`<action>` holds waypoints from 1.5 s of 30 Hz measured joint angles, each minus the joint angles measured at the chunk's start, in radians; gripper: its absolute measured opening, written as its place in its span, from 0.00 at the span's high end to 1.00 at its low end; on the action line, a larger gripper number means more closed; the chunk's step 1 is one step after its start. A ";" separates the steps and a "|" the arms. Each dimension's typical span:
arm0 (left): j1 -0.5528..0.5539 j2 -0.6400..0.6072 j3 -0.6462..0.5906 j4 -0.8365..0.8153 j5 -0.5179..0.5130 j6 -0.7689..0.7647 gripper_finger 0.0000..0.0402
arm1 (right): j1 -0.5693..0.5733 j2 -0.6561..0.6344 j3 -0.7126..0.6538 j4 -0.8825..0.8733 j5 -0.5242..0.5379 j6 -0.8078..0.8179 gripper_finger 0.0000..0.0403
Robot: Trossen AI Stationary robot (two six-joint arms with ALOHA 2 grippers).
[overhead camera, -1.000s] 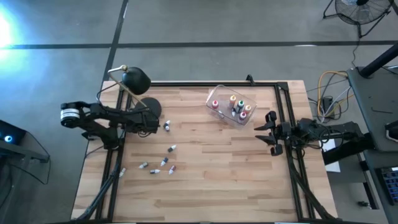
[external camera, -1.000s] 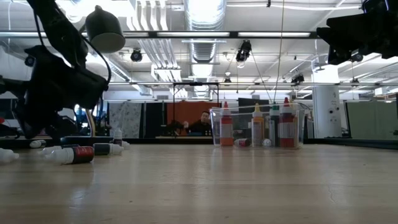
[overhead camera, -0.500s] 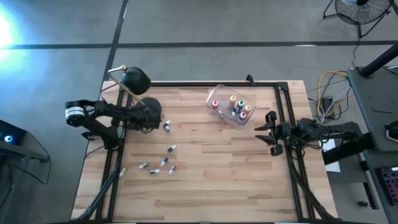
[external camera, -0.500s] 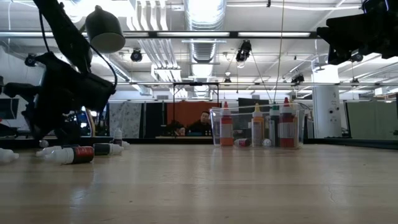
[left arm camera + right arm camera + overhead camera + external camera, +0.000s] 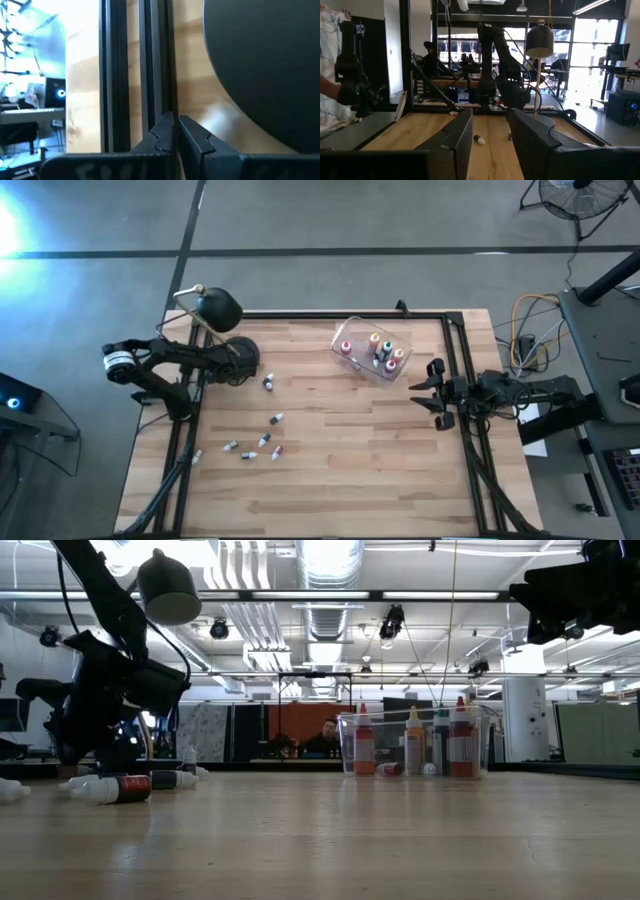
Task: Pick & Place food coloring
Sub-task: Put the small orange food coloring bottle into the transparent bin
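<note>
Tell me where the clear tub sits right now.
In the high view the clear tub sits at the table's far edge, right of centre, nearer the right gripper.

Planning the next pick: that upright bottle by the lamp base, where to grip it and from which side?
Grip the bottle across its body, coming straight down from above. It seems to stand upright on the table, with another bottle lying right against it, so not all sides are clear. The lamp base sits close on its left; set the fingers across the bottle's long axis. Cap end cannot be told.
</note>
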 joint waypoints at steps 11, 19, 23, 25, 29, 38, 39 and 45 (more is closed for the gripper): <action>-0.002 0.001 -0.016 0.082 0.091 0.018 1.00 | 0.000 0.000 0.000 0.000 0.000 0.000 0.70; -0.002 -0.033 0.050 0.030 0.058 0.029 1.00 | 0.000 0.000 0.000 0.000 0.000 0.000 0.70; -0.002 -0.083 0.084 0.014 0.029 0.069 1.00 | 0.000 0.000 0.000 0.000 0.000 0.000 0.70; -0.002 -0.105 0.089 0.015 -0.004 0.094 1.00 | 0.000 0.000 0.000 0.000 0.001 0.000 0.70; 0.025 -0.117 0.072 0.012 -0.038 0.115 1.00 | 0.000 0.000 0.000 0.000 0.000 0.000 0.70; 0.051 -0.106 0.008 0.091 0.052 0.123 1.00 | 0.000 0.000 0.000 0.000 0.000 0.000 0.70; 0.051 -0.100 -0.001 0.105 0.064 0.125 1.00 | 0.000 0.000 0.000 0.000 0.000 0.000 0.70; 0.051 -0.069 -0.040 0.182 0.093 0.121 1.00 | 0.000 0.000 0.000 0.000 0.000 0.000 0.70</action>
